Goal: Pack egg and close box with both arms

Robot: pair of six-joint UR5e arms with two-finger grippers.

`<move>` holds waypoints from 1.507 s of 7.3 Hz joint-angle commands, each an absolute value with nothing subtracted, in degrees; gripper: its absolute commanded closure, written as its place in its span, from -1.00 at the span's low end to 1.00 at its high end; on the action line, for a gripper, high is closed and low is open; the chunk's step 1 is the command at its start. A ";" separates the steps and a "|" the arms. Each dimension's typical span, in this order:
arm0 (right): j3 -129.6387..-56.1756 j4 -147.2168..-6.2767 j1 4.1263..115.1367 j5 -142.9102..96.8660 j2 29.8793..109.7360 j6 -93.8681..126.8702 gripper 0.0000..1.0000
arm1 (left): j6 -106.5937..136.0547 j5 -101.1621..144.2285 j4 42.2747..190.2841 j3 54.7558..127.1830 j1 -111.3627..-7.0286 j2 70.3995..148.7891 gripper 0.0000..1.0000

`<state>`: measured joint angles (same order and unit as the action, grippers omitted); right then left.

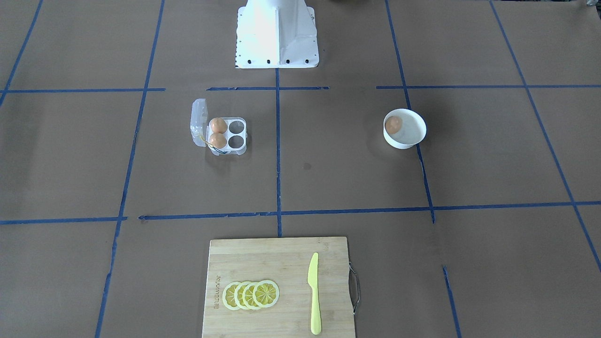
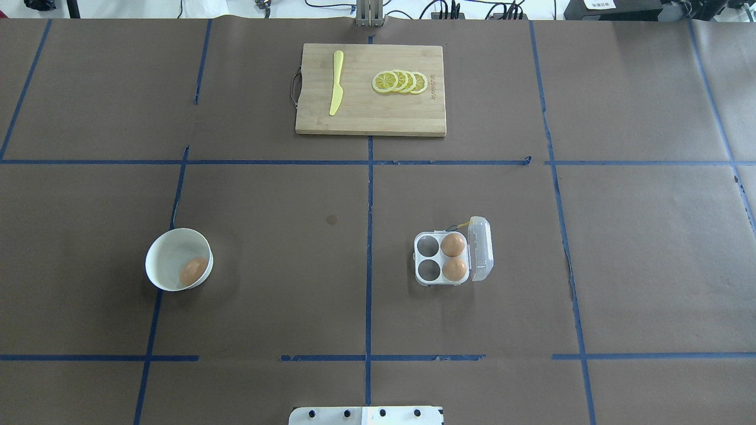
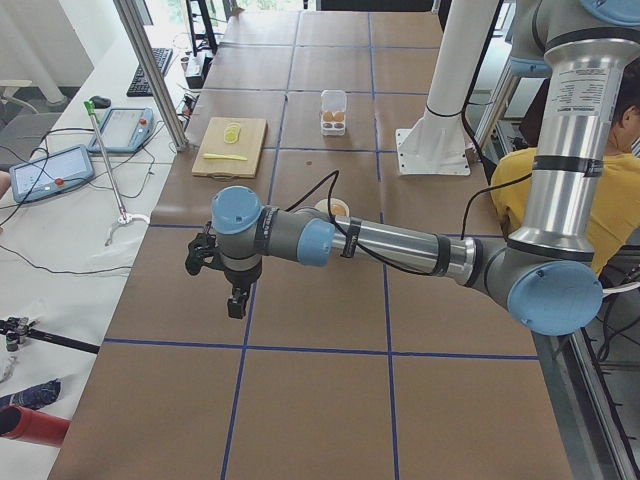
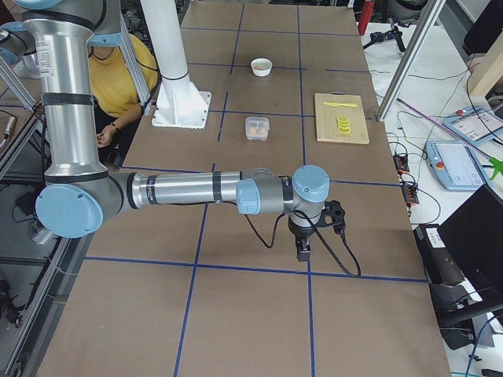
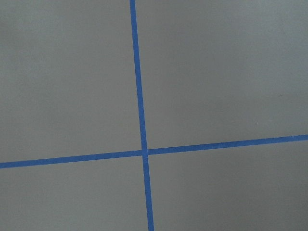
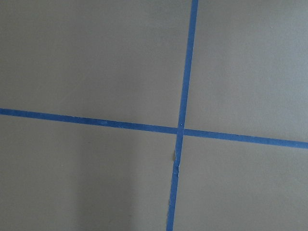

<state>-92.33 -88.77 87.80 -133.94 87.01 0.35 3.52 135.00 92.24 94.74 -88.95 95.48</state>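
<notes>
3 eggs total. 2 sit in the box, in the cells by the hinge; lid open, other 2 cells empty. The third egg is in the 1 bowl, well apart from the box. Left gripper and right gripper hang over the table ends; can't tell whether either one's fingers are apart. 1 board: 4 lemon slices, 1 knife.

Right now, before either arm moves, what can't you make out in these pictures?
- Left gripper: seen only in the exterior left view, small; open or shut, cannot tell.
- Right gripper: only in the exterior right view; likewise.
- Wrist views: only brown paper and blue tape; no fingers show.
- White bowl: in exterior left, the left arm partly covers it.
</notes>
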 commanded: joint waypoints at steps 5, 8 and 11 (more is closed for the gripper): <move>-93.42 -88.77 87.80 -134.65 87.01 0.44 -1.00 | 3.69 136.67 92.02 96.07 -87.54 95.36 -1.00; -92.21 -88.77 87.02 -134.12 86.49 0.18 -1.00 | 3.43 137.02 92.29 97.02 -86.05 95.45 -1.00; -93.07 -82.46 86.48 -135.43 87.54 0.44 -1.00 | 3.43 137.63 97.64 96.61 -86.13 94.84 -1.00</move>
